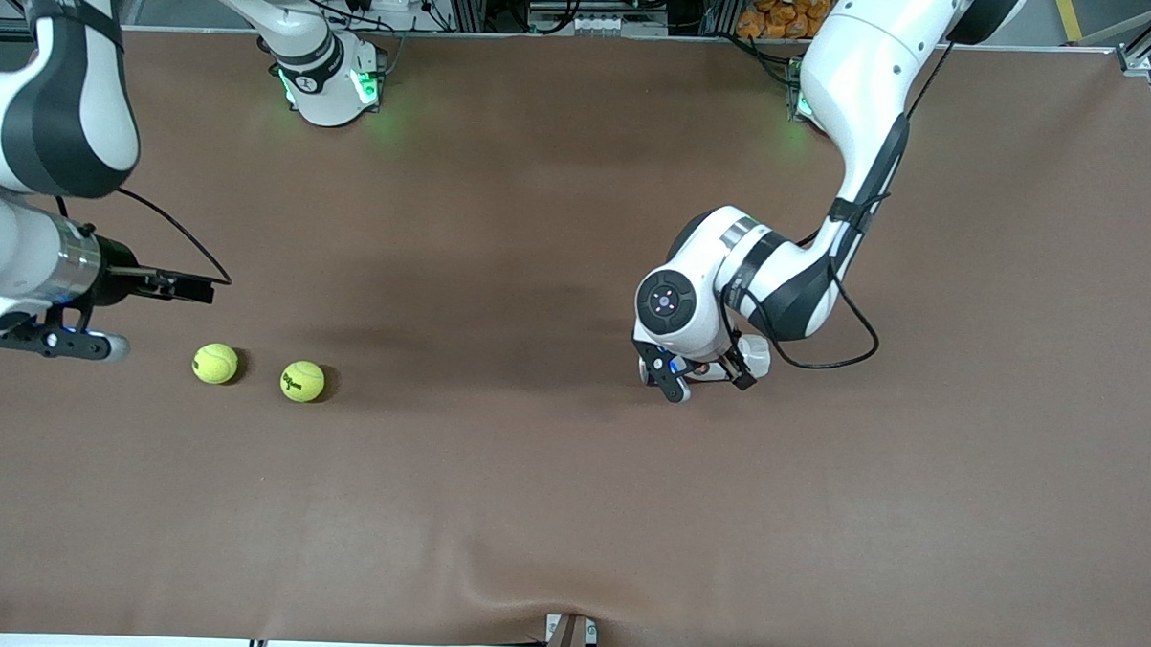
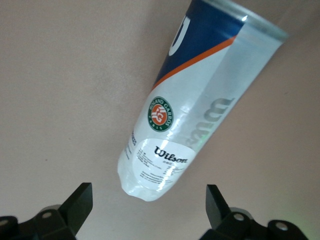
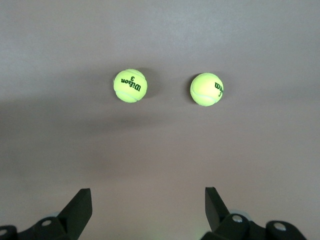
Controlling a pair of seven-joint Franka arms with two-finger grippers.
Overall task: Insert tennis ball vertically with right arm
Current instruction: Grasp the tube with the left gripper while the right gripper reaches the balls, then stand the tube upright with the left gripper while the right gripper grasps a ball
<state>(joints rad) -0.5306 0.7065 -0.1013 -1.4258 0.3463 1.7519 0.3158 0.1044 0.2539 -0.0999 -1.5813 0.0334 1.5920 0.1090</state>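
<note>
Two yellow-green tennis balls (image 1: 215,363) (image 1: 303,381) rest on the brown cloth toward the right arm's end of the table. The right wrist view shows both balls (image 3: 130,85) (image 3: 206,89) ahead of my right gripper (image 3: 147,196). That gripper (image 1: 58,342) hangs open and empty beside them, with bare cloth between its fingers. A clear Wilson ball can (image 2: 200,100) with a blue and orange label lies on its side near mid-table. My left gripper (image 2: 148,192) is open, with the can's rounded base just ahead of the fingers, touching neither. From the front, the left gripper (image 1: 708,376) hides most of the can (image 1: 756,354).
Brown cloth covers the whole table (image 1: 569,515). The robot bases (image 1: 330,85) stand along the edge farthest from the front camera. A cable (image 1: 852,343) loops from the left wrist down near the cloth.
</note>
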